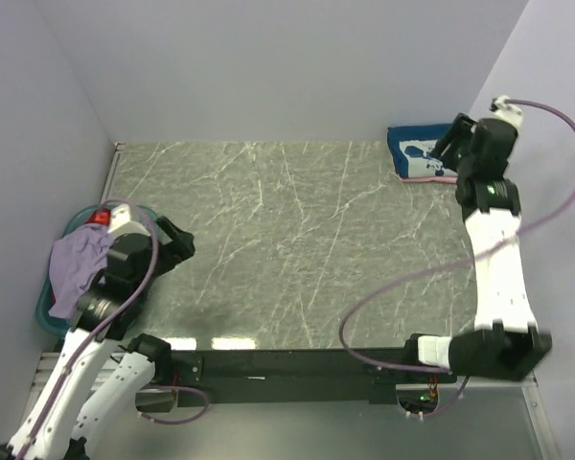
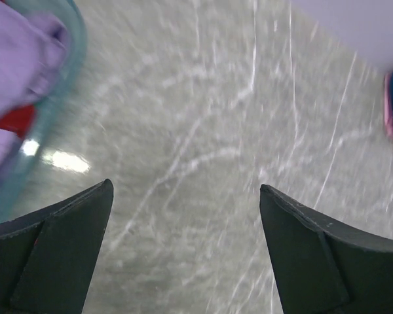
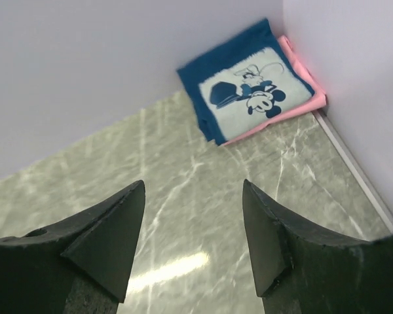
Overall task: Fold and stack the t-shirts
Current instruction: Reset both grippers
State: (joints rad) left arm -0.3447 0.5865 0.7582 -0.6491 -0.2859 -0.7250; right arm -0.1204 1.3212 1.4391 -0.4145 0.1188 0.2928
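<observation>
A folded navy t-shirt [image 3: 229,72] with a pale cartoon print lies on a folded pink t-shirt [image 3: 300,104] in the far right corner; the navy t-shirt [image 1: 414,153] shows there from above too. My right gripper [image 3: 193,186] hovers open just short of that stack, nothing between its fingers. A lavender t-shirt [image 1: 77,268] hangs over the teal basket [image 1: 46,311] at the left, with a red one [image 1: 98,218] behind it. My left gripper [image 2: 185,190] is open and empty over the marble beside the basket [image 2: 62,91]; lavender cloth [image 2: 23,59] and a bit of red cloth [image 2: 14,120] show in it.
The grey marble table [image 1: 287,240] is walled by pale panels on the left, back and right. A purple cable [image 1: 402,287] loops from the right arm over the table's right side. The arm bases sit on a black rail [image 1: 278,364] at the near edge.
</observation>
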